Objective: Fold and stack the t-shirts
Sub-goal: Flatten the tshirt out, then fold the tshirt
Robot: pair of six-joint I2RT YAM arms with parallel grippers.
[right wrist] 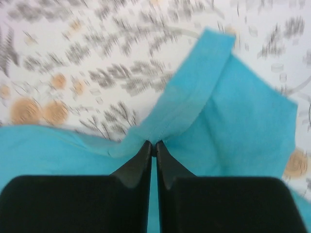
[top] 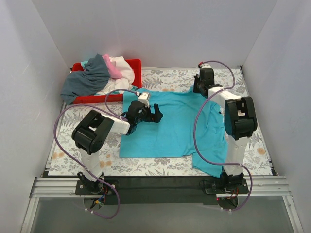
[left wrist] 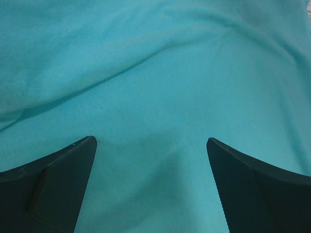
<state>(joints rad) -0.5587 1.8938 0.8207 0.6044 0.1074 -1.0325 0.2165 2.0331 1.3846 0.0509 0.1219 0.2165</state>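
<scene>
Your right gripper (right wrist: 153,144) is clenched tight. Its 2 black fingers (right wrist: 131,170) press together with barely a sliver between them, and they pinch a fold of the turquoise t-shirt (right wrist: 233,111) right at a hemmed edge. In the right wrist view the cloth rises to the fingertips in a small peak, and the banded hem runs up and away over the floral table (right wrist: 97,58). From above, that right gripper (top: 197,89) sits at the far right corner of the turquoise t-shirt (top: 170,128).

Your left gripper (top: 156,115) is released, jaws spread wide, holding nothing. It hangs over the left-middle part of the shirt. The left wrist view shows the left gripper (left wrist: 150,140) with its 2 fingertips (left wrist: 63,170) far apart and lightly creased turquoise cloth filling the gap. You cannot tell whether the tips touch the cloth.

The turquoise t-shirt lies spread out in the middle of the table (top: 262,145), with 1 part trailing toward the near right, beside the right arm's base.

The other shirts are heaped at the far left corner: the grey t-shirt (top: 90,78), the pink t-shirt (top: 115,69) and the white t-shirt (top: 126,73) are piled in the red tray (top: 137,64). The grey one spills over the tray's left edge.
</scene>
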